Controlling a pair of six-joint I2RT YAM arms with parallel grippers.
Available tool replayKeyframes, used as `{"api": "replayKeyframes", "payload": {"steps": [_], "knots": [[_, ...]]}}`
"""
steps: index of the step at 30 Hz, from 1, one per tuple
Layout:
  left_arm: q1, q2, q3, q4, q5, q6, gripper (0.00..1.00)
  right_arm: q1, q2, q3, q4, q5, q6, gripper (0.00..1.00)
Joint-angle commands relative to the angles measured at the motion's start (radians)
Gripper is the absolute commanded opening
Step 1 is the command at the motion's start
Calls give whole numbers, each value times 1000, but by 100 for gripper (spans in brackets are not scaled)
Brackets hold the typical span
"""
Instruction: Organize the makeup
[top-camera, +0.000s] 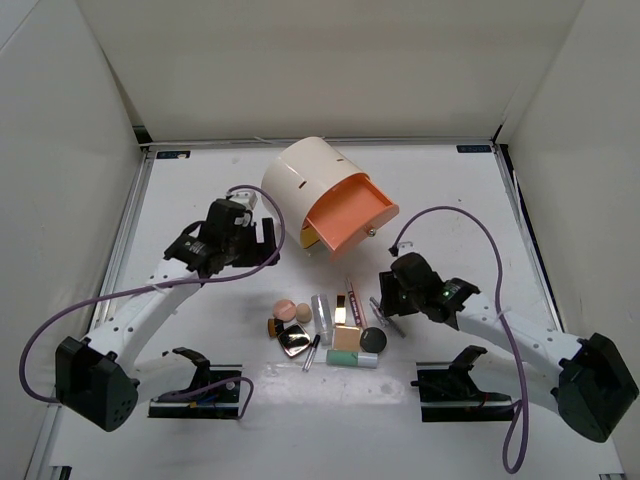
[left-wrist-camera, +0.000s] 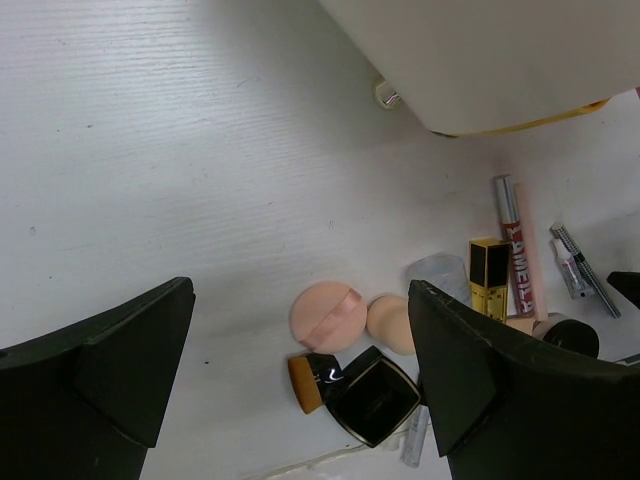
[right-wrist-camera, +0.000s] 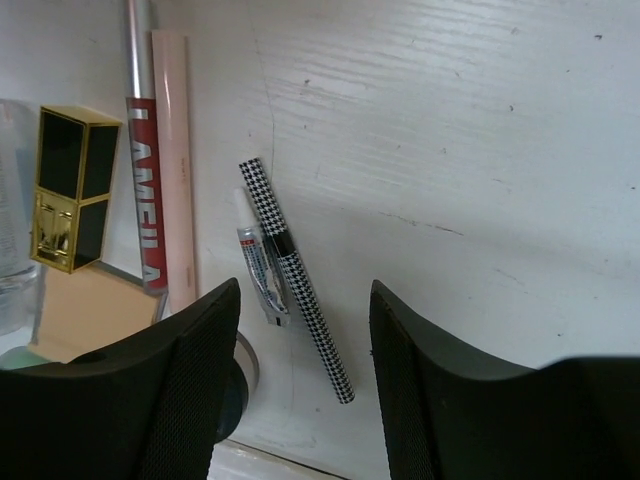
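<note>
Top external shows the makeup (top-camera: 347, 338) in a loose cluster on the table (top-camera: 450, 190), at about 6 o'clock from the cream cylindrical box (top-camera: 305, 180), whose orange drawer (top-camera: 350, 215) stands pulled out. The left gripper (top-camera: 266, 238) hovers at the box's 9 o'clock, jaws spread wide and holding nothing. Its wrist camera looks down on a pink sponge (left-wrist-camera: 328, 315), with a peach sponge (left-wrist-camera: 392, 324) just beside it at 3 o'clock and a black square compact (left-wrist-camera: 375, 395) at 6 o'clock. The right gripper (right-wrist-camera: 305, 290) sits at the cluster's 3 o'clock edge, jaws partly apart on either side of a houndstooth pencil (right-wrist-camera: 283, 235) that lies flat, unclamped. A small white tube (right-wrist-camera: 258, 270) lies against the pencil's 9 o'clock side, and a pink pencil (right-wrist-camera: 175, 170) and a black-and-gold lipstick (right-wrist-camera: 72, 190) lie farther that way.
</note>
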Motion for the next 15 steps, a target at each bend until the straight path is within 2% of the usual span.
{"api": "replayKeyframes", "payload": {"steps": [1,5,9,12,13,15], "knots": [[-17,-27,5,-9,-38,-22,98,67,30,-16,60,98,33,58],[-40,-21,-24,-27,-46,-43,98,136,45,-20,57,172,63,58],[-66,-18,-43,-27,-38,-72,98,155,53,-26,46,209,91,58],[-108,-18,-55,-15,-7,-91,98,185,57,-32,44,215,106,58],[-146,-18,-67,-6,53,-88,98,186,57,-32,44,221,111,58],[-198,-12,-80,3,54,-103,98,189,60,-29,38,226,118,58]]}}
